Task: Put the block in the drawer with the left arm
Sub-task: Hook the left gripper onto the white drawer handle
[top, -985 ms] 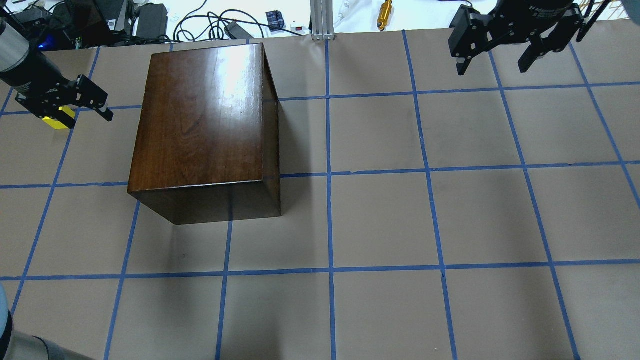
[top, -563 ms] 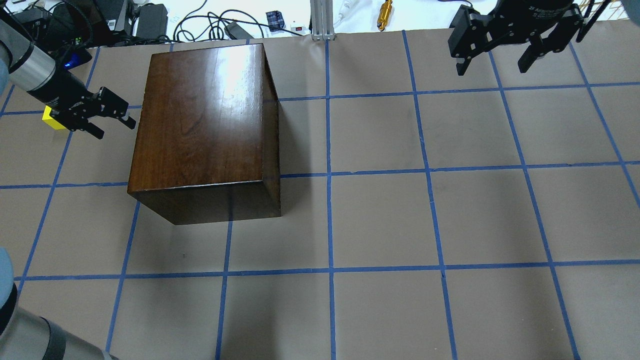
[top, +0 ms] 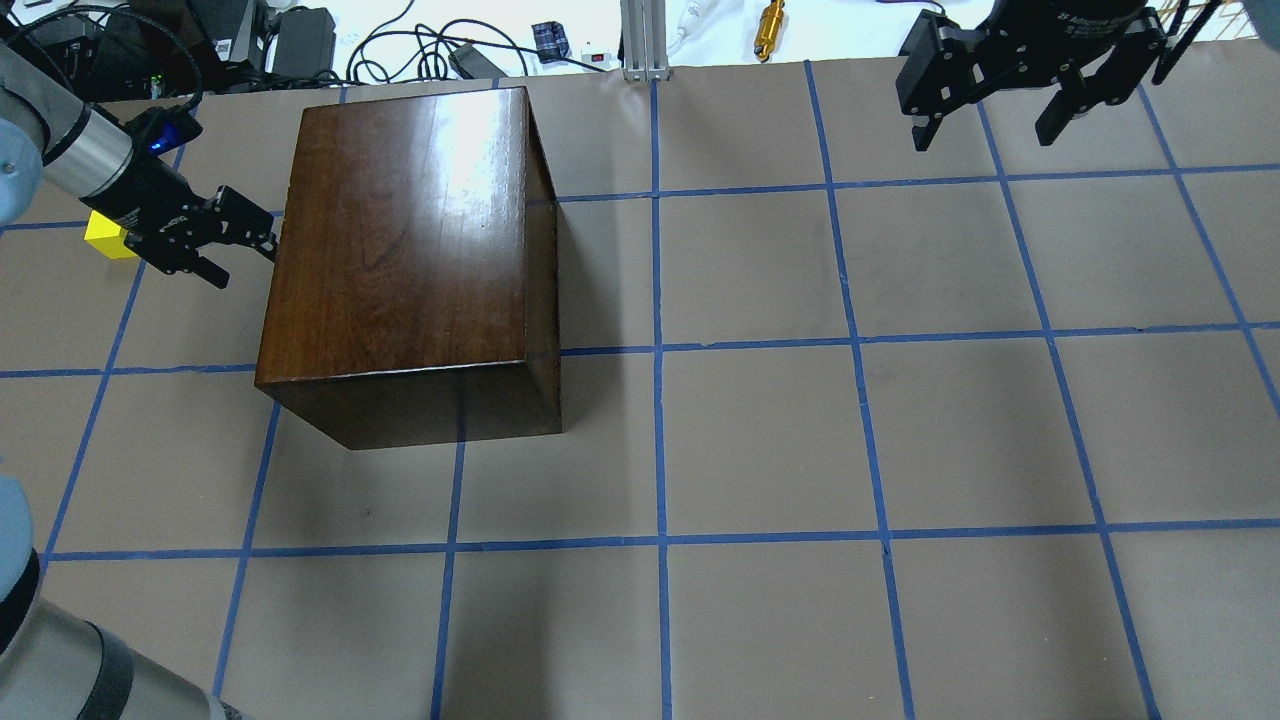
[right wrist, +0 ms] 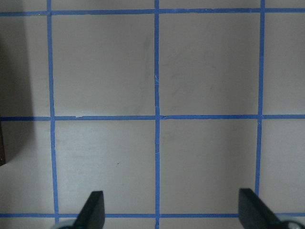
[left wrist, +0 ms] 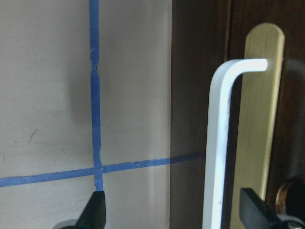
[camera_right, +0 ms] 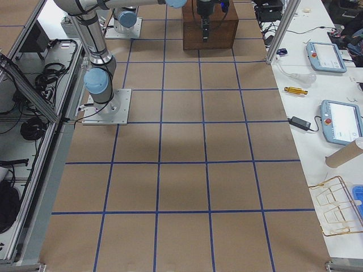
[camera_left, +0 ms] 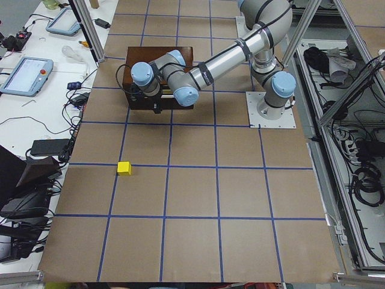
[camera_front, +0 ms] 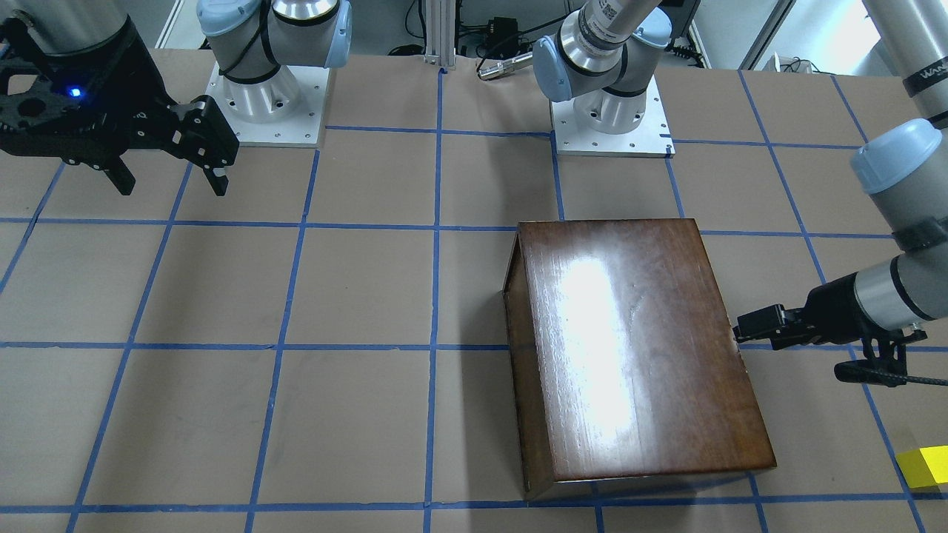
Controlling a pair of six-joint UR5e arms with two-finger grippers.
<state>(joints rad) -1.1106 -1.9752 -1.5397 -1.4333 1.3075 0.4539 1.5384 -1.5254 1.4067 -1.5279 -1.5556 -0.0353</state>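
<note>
OK, I see L fingers (left wrist: 96, 210) apart, straddling drawer handle (left wrist: 220, 143); R fingers (right wrist: 94, 207) apart too; block (top: 104, 236) on table (top: 760, 440).

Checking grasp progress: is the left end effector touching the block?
Apart. Front-facing view shows the block lying alone, the left end effector well away at the box.
</note>
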